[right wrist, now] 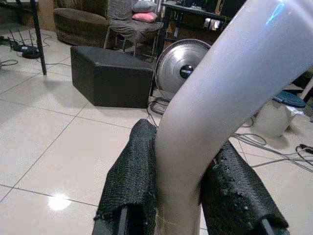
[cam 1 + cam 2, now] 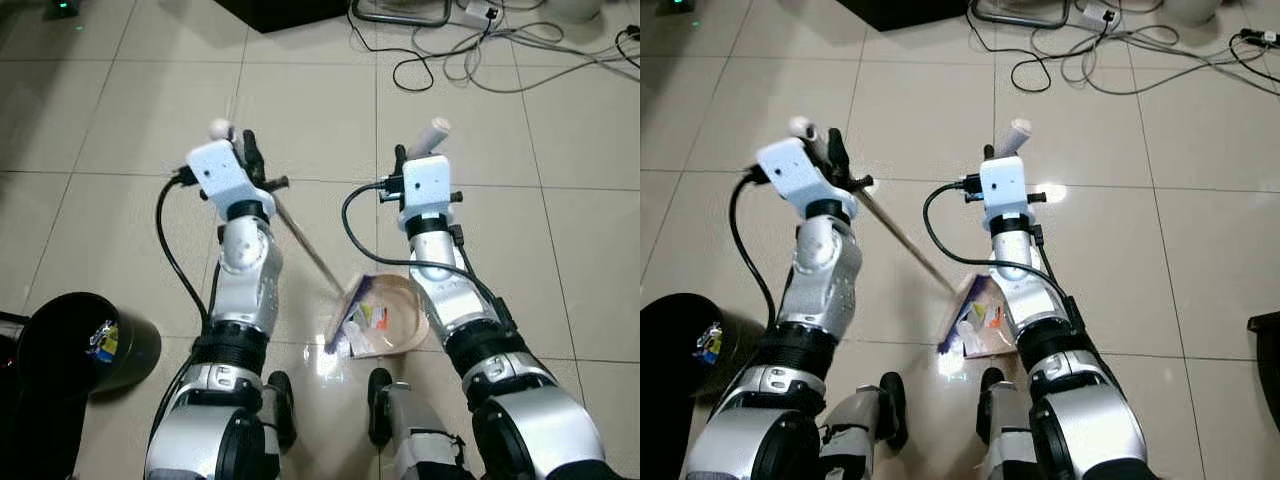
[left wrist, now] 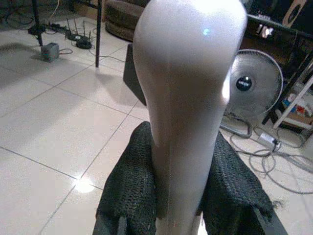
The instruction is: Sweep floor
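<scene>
My left gripper (image 2: 247, 152) is shut on the white handle top (image 3: 188, 73) of a small broom. Its thin stick (image 2: 305, 245) slants down to the mouth of a tan dustpan (image 2: 408, 318) on the tiled floor between my arms. The pan holds several scraps of coloured litter (image 2: 368, 318). My right gripper (image 2: 404, 162) is shut on the dustpan's white bent handle (image 1: 230, 93), whose tip (image 2: 434, 130) sticks up above the wrist. In both wrist views the black fingers (image 1: 134, 166) press on either side of the handle.
A black bin (image 2: 95, 345) with a wrapper inside stands at my lower left. Cables (image 2: 480, 50) and a power strip lie across the far floor, next to a dark box (image 2: 280, 10). A fan (image 1: 183, 68) and a black block (image 1: 110, 76) stand further off.
</scene>
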Controlling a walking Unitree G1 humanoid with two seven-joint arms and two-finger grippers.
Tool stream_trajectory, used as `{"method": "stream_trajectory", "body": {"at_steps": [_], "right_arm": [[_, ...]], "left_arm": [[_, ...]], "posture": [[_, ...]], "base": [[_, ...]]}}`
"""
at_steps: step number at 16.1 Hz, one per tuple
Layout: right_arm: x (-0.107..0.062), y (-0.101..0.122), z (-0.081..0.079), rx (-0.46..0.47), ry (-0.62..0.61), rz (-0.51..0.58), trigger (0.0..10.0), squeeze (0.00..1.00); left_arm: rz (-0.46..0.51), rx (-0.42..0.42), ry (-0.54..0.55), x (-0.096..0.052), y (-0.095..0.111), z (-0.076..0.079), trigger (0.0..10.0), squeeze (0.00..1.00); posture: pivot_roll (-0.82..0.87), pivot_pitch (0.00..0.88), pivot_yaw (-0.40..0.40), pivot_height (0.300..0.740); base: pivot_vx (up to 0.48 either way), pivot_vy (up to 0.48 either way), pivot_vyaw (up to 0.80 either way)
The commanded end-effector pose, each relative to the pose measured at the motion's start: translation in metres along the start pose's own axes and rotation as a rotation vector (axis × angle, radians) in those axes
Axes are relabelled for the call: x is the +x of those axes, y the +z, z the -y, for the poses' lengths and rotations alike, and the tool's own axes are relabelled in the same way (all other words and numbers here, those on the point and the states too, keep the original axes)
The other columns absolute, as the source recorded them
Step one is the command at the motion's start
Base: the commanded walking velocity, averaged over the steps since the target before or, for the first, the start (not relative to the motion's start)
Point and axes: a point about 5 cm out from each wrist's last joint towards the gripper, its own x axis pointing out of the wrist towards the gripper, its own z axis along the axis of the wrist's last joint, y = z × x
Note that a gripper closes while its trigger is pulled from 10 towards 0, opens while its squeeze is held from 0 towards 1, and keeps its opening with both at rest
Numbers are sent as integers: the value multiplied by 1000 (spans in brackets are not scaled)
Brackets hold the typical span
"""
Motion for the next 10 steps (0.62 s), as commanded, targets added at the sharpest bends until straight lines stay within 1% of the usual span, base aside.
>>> {"method": "stream_trajectory", "body": {"at_steps": [1,3,4,5,7,8,9,10], "right_arm": [[-14,-25,-1,18,0,-127,10000,0],[-13,-29,9,58,-39,-156,10000,0],[-14,-30,12,64,-48,-162,10000,0],[-15,-35,20,83,-78,-185,10000,0],[-16,-39,29,110,-108,-209,10000,0],[-15,-40,31,118,-112,-216,10000,0],[-15,-41,34,130,-121,-226,10000,0],[-15,-41,39,145,-137,-230,10000,0]], "left_arm": [[27,-75,11,4,13,3,10000,0],[34,-111,14,13,24,1,10000,0],[33,-124,5,15,27,2,10000,0],[13,-174,-2,22,33,4,10000,0],[17,-152,-35,26,39,3,10000,0],[10,-147,-35,28,40,1,10000,0],[-3,-147,-34,30,43,0,10000,0],[4,-134,-62,34,48,-1,10000,0]], "posture": [[73,323,51,740],[79,289,50,740],[79,287,50,740],[79,272,48,740],[83,231,52,740],[81,214,54,740],[78,204,53,740],[79,197,52,740]], "base": [[0,0,0],[0,0,0],[0,0,0],[0,0,0],[0,0,0],[0,0,0],[0,0,0],[0,0,0]]}}
